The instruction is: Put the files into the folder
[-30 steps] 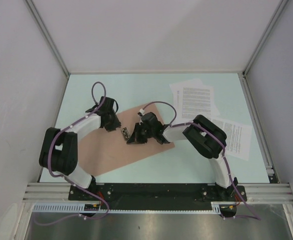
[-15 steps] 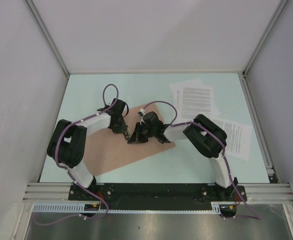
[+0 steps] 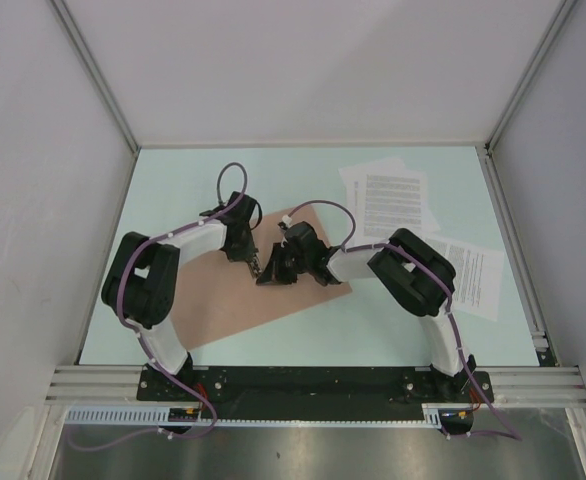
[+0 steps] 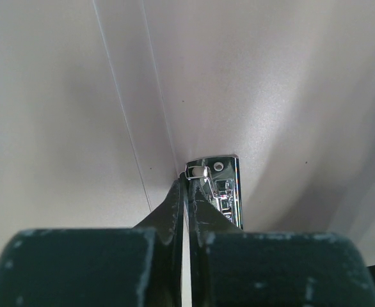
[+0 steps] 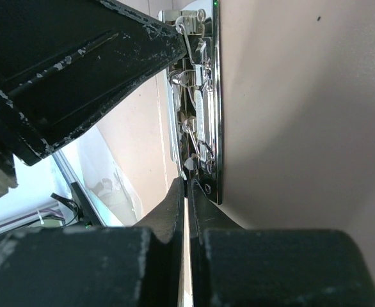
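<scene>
The left gripper [image 3: 252, 262] and the right gripper [image 3: 266, 273] were both closed tight at the metal clip [image 4: 221, 188] of the folder [image 3: 223, 300], mid-table. The files [image 3: 393, 200] lay far-right, nearer the right arm.

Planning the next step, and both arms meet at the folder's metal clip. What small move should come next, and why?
Probably raise the left fingers slightly to lift the clip lever: they and the right fingers are shut at it, and the files lie outside the folder.
</scene>
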Tool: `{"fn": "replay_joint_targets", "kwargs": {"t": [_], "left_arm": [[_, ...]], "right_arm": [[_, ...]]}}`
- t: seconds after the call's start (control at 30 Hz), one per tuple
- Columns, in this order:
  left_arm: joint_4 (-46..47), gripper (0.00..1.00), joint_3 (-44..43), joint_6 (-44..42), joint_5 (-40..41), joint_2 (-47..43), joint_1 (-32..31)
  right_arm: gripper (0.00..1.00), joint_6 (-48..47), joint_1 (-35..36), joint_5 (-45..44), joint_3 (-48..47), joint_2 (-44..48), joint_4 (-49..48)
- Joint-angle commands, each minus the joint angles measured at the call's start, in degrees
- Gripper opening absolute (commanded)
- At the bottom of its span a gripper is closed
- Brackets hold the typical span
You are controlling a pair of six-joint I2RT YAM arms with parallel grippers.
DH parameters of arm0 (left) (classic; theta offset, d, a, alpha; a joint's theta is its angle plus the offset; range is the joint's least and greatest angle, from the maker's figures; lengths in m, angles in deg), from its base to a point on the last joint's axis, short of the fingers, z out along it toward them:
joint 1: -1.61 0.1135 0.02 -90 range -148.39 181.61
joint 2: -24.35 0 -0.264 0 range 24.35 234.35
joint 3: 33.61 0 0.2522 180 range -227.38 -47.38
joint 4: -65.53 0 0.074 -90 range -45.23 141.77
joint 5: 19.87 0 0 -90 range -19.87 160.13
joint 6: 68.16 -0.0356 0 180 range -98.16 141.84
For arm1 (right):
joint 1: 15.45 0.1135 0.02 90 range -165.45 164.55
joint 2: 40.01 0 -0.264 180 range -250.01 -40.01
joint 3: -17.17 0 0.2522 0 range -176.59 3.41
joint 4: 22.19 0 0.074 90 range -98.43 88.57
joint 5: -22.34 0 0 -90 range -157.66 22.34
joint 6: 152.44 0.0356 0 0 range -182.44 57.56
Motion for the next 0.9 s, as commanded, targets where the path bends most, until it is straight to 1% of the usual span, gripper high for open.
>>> {"fn": "replay_joint_targets", "kwargs": {"t": [0.0, 0.03, 0.13, 0.27, 0.33, 0.37, 0.4, 0.47, 0.6, 0.73, 0.83, 0.87], "left_arm": [[1.3, 0.00, 1.9, -9.0, 1.9, 1.8, 0.7], [1.9, 0.00, 2.2, -9.5, 1.6, 1.6, 0.7], [2.5, 0.00, 2.5, -10.6, 1.1, 1.5, 0.5], [2.1, 0.00, 2.6, -12.2, 3.3, 0.8, 0.5], [2.2, 0.00, 2.6, -12.6, 3.6, 0.7, 0.5], [2.3, 0.00, 2.9, -12.7, 3.5, 0.3, 0.5], [2.5, 0.00, 3.3, -12.7, 3.9, 0.2, 0.5], [2.8, 0.00, 3.7, -12.6, 4.0, 0.0, 0.5], [2.2, 0.00, 3.3, -12.3, 3.7, -0.8, 0.5], [1.4, 0.00, 2.0, -11.9, 2.8, -1.8, 0.5], [-2.6, 0.00, -0.9, -10.9, 2.0, -2.2, 0.6], [-3.6, 0.02, -1.8, -10.7, 2.1, -2.5, 0.8]], "right_arm": [[0.00, -4.2, -2.1, -11.5, 6.1, -8.0, 18.3], [0.00, -4.3, -2.2, -10.7, 6.1, -8.9, 16.8], [0.00, -4.2, -2.6, -11.3, 6.0, -8.7, 16.9], [0.00, -5.5, -3.5, -12.7, 6.6, -8.4, 18.8], [0.00, -5.4, -3.8, -6.4, 12.0, -5.8, 7.0], [0.00, -5.3, -3.7, -4.7, 12.8, -2.6, 3.8], [0.00, -5.3, -3.5, -0.6, 12.5, -1.6, 1.2], [0.00, -3.1, -4.4, 3.9, 11.6, 0.4, -2.7], [0.00, -0.6, -6.1, 9.2, 9.4, 2.3, -4.5], [0.00, 1.9, -5.9, 11.9, 9.0, 2.3, -8.2], [0.00, 3.5, -5.6, 12.7, 8.4, 3.1, -9.7], [0.00, 3.9, -5.7, 12.7, 7.7, 3.3, -9.8]]}}
